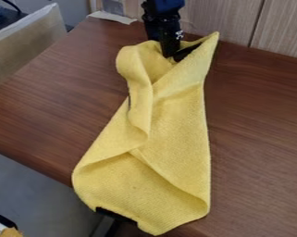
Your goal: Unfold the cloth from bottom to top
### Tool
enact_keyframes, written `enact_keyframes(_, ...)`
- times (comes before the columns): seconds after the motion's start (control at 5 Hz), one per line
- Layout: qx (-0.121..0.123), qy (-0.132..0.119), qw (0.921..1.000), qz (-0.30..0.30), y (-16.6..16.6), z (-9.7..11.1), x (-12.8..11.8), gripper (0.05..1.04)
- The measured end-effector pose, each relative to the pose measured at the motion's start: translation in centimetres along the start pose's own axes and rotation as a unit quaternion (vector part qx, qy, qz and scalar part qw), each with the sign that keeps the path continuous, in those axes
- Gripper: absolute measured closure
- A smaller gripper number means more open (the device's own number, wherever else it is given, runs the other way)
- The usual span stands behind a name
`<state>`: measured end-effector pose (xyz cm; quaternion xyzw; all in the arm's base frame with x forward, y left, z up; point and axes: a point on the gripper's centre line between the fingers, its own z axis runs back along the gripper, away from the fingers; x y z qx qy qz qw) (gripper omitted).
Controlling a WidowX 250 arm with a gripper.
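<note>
Cloth (178, 115) folded over, pt. hidden.

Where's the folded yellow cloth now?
In the camera view's middle, the folded yellow cloth lies on the brown wooden table, its top beside the black robot arm.

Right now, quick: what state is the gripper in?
Gripper: down at the upper end of the yellow cloth; whether it is open or closed, or grips the cloth, cannot be told.
</note>
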<state>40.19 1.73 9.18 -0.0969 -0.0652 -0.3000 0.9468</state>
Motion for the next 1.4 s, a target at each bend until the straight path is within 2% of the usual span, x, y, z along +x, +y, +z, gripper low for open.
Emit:
enact_keyframes(0.2,-0.002,-0.002,1.0,0.006,0.2,0.1,-0.3,0.078)
enact_keyframes(0.4,0.0,-0.008,1.0,0.004,0.0,0.6,-0.4,0.077)
enact_keyframes(0.6,0.011,-0.024,0.9996,-0.004,-0.6,2.6,-0.2,0.083)
enact_keyframes(0.8,0.016,-0.029,0.9994,-0.004,-0.9,3.4,-0.3,0.083)
enact_keyframes(1.2,0.04,-0.048,0.998,-0.013,-1.7,7.8,-1.2,0.083)
enact_keyframes(1.4,0.042,-0.064,0.997,-0.014,-2.2,9.7,-1.8,0.083)
